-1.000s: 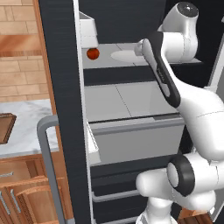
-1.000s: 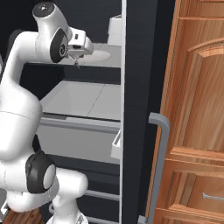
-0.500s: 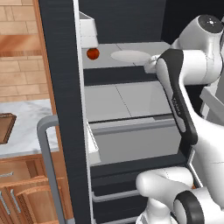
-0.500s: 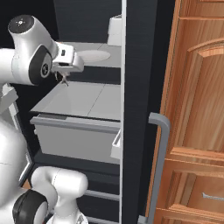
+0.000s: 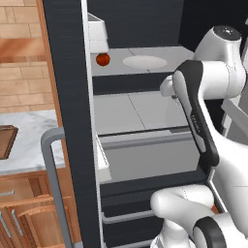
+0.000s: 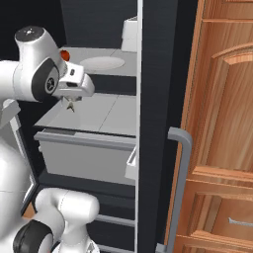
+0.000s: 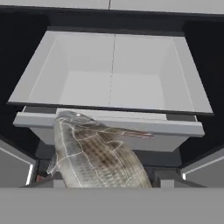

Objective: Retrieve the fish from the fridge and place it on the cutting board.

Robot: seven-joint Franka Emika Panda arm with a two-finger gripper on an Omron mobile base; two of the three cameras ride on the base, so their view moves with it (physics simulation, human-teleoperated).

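Now, in the left base view, the arm has swung back out of the fridge [image 5: 68, 97], leaving the white plate [image 5: 144, 61] bare. In the right base view the claw [image 6: 70, 105] hangs before the shelves. In the hand view it grasps the fish [image 7: 98, 155] by the closed drawer [image 7: 39, 70]; the cutting board [image 5: 5, 141] comes next.

The grey-silver fish [image 7: 98, 157] hangs by the closed fridge [image 5: 72, 97] drawer, apparently gripped. The brown cutting board [image 5: 6, 141] lies on the counter.

White rounded arm links, dark joints.
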